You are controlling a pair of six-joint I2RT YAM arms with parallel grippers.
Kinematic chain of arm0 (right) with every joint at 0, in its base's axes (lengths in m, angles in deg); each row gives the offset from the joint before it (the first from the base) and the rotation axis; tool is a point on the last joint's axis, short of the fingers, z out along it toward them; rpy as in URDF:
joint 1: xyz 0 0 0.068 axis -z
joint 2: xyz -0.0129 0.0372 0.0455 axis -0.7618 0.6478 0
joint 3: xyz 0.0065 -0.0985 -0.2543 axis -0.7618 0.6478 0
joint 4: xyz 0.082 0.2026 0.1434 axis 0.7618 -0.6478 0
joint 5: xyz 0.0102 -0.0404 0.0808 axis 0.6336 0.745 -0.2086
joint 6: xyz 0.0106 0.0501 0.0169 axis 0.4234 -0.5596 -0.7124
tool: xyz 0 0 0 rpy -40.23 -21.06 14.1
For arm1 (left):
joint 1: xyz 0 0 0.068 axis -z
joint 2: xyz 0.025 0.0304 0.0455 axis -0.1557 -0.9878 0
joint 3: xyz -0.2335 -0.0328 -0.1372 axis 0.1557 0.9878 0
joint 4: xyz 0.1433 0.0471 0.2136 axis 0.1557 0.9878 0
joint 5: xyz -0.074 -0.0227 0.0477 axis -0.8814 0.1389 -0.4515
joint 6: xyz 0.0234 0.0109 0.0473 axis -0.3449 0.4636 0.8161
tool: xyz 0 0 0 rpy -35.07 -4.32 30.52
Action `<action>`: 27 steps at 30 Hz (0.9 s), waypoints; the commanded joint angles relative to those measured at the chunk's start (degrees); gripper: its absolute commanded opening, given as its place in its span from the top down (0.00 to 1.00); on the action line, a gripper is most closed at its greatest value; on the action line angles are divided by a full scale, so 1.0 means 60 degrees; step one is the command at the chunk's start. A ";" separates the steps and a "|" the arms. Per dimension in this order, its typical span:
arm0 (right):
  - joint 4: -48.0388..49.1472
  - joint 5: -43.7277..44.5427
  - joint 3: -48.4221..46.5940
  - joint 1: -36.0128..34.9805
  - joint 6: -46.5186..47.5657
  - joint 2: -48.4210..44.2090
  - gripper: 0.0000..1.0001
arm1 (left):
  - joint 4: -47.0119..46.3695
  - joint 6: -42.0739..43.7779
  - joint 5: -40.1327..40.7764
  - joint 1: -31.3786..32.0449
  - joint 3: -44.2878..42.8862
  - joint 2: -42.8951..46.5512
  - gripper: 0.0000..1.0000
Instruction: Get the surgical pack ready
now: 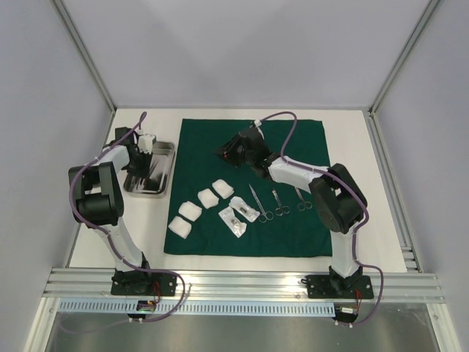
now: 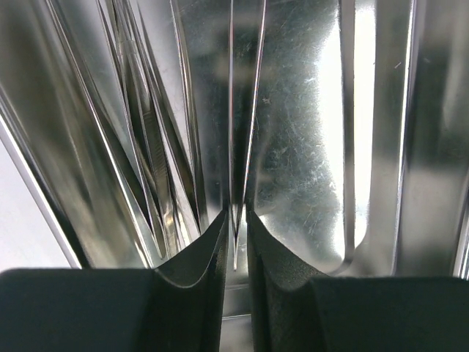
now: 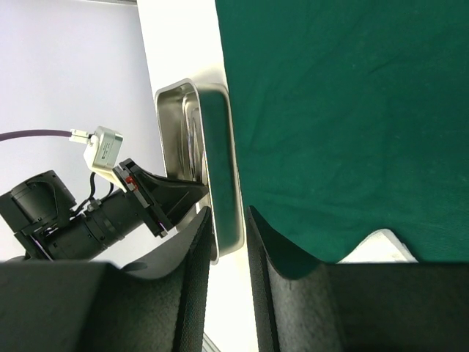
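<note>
As it lies flat, green cloth (image 1: 205,150) (unfolded)

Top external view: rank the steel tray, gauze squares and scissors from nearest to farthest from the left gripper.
1. Steel tray, under the left gripper, off the cloth.
2. Gauze squares, cloth's left part.
3. Scissors, cloth's right half.

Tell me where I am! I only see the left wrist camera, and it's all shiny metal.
Observer: Your left fingers are down inside a steel tray, which sits just left of a green cloth.
Operator: What's on the cloth?
Observer: Four white gauze squares, small packets and three scissor-like instruments.
Operator: Where's the other arm?
Observer: The right fingers hover open above the cloth's far half, holding nothing.
</note>
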 commanded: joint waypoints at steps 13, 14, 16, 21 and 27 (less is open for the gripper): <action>0.0364 -0.0053 0.0241 0.0159 0.0054 -0.0524 0.72 | 0.0368 -0.0498 0.0124 0.0015 -0.0368 -0.0283 1.00; 0.0364 -0.0067 0.0241 0.0174 0.0054 -0.0524 0.72 | 0.0354 -0.0513 0.0154 0.0001 -0.0353 -0.0297 1.00; 0.0364 -0.0038 0.0256 0.0174 0.0054 -0.0538 0.72 | 0.0325 -0.0542 0.0125 0.0001 -0.0309 -0.0239 1.00; 0.0364 -0.0038 0.0314 0.0203 0.0084 -0.0597 0.72 | 0.0193 -0.0645 0.0403 -0.0014 -0.0192 -0.0122 1.00; 0.0349 0.0020 0.0431 0.0218 0.0171 -0.0670 0.72 | -0.0188 -0.0820 0.0623 -0.0014 0.0013 0.0171 1.00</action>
